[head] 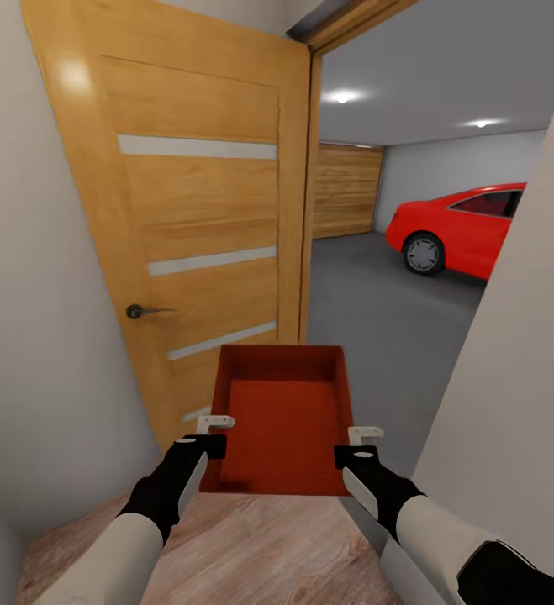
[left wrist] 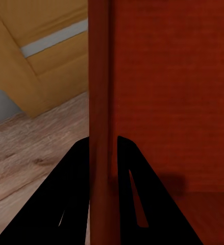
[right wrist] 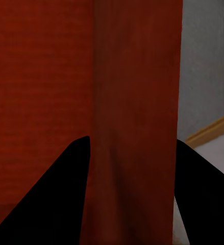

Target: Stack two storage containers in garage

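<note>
One red-orange storage container hangs level in front of me, carried by both arms, open side up and empty. My left gripper is shut on its left wall, and the wall runs between the two fingers. My right gripper is shut on the right wall in the same way. Beyond the container lies the garage with its dark grey concrete floor. The other container and the living room are out of view.
An orange-brown wooden door stands open at the left, close to the container. A white wall closes in on the right. A red car is parked at the garage's right, with a wooden garage door behind. Light wood planks lie underfoot.
</note>
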Robot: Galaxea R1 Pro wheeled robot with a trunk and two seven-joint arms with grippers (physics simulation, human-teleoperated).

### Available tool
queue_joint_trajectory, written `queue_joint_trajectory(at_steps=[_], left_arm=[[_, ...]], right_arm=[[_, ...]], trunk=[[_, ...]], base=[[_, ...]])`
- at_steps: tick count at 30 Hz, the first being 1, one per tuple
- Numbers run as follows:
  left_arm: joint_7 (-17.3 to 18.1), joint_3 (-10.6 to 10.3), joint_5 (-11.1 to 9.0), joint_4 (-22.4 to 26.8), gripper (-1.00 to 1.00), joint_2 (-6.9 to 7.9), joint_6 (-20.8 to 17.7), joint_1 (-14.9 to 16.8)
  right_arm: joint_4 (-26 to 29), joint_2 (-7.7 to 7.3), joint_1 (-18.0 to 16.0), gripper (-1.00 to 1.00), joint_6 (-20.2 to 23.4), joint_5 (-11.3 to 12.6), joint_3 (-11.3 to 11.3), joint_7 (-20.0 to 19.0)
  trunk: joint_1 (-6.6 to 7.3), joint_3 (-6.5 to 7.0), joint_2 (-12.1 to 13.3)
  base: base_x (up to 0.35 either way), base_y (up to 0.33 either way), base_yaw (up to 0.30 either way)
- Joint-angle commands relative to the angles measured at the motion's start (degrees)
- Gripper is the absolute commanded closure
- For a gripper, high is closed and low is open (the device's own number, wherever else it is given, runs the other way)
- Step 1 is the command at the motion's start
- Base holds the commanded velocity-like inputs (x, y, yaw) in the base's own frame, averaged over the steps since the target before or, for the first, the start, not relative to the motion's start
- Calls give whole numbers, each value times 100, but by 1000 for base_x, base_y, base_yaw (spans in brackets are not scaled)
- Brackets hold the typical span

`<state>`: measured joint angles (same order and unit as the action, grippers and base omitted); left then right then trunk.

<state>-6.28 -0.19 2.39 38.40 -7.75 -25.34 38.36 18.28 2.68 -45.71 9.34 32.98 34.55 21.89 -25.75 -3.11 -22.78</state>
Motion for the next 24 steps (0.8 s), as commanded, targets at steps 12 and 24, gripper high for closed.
queue_joint_trajectory(at_steps=[12,24], left_arm=[[-181,-6,210,-6,100,-8,-50,0],[-181,0,218,1,100,-8,-50,2]], right_arm=[[0,4,-8,100,42,54,8,43],[0,4,-8,100,42,51,10,43]], trunk=[[-4,-13,-14],[-4,-13,-14]], base=[[43,85,-89],[99,160,-61]])
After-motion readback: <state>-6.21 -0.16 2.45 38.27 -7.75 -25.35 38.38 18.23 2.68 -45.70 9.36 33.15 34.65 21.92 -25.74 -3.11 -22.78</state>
